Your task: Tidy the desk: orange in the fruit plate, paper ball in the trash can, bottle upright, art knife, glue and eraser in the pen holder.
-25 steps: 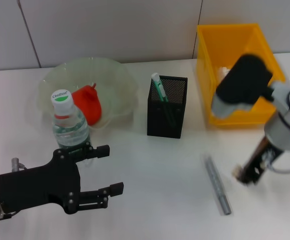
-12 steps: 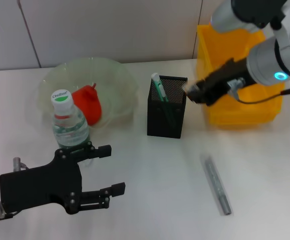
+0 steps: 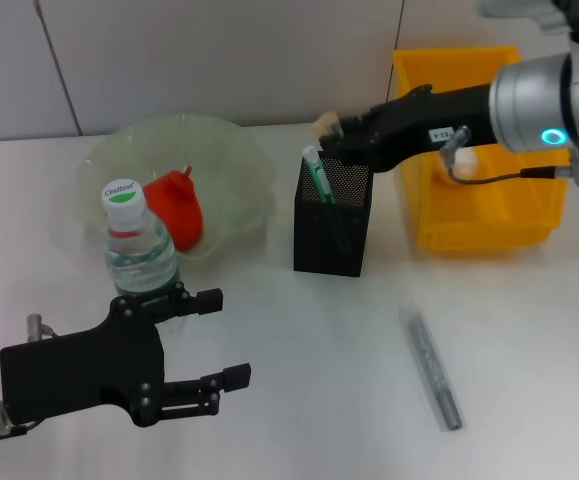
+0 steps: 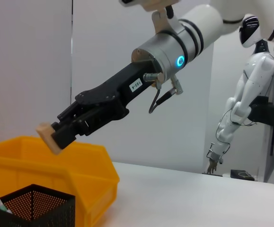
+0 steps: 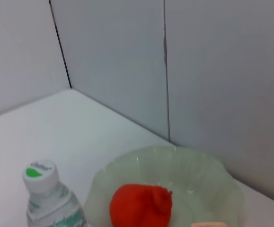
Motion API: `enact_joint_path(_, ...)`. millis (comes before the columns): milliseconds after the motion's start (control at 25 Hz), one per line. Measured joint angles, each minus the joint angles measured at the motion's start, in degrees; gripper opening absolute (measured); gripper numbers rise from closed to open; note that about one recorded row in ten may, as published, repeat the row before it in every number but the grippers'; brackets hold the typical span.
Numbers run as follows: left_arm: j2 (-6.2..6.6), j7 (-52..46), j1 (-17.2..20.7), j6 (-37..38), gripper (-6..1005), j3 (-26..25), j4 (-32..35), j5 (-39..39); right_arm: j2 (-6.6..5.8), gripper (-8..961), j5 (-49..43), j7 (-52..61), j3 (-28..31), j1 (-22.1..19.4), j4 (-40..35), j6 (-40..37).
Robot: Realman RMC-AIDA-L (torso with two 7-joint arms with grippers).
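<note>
While the eraser (image 3: 325, 126) is clamped between its fingertips, the right gripper (image 3: 335, 136) is held in the air above the rear rim of the pen holder (image 3: 333, 215), in which a green-and-white pen (image 3: 316, 170) stands. Behind it the trash can (image 3: 481, 150) is seen. The orange (image 3: 176, 208) lies in the fruit plate (image 3: 227, 160), the bottle (image 3: 137, 248) upright before it. The left gripper (image 3: 201, 350) is kept low near the bottle, fingers spread wide and holding nothing. A grey art knife (image 3: 435, 370) lies on the table (image 3: 309, 340).
</note>
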Motion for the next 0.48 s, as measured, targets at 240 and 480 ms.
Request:
enact_joint_path(240,0.0,0.0,-0.1,-0.1,835,0.0,0.0,0.0,-0.08,255,2.3,-9.4,4.9,1.3,-8.2,0.4)
enact_joint_path(480,0.0,0.0,-0.2,-0.4,835,0.4,-0.1,0.0,-0.05,255,6.1,-20.3,6.1,1.7,-15.6,3.2)
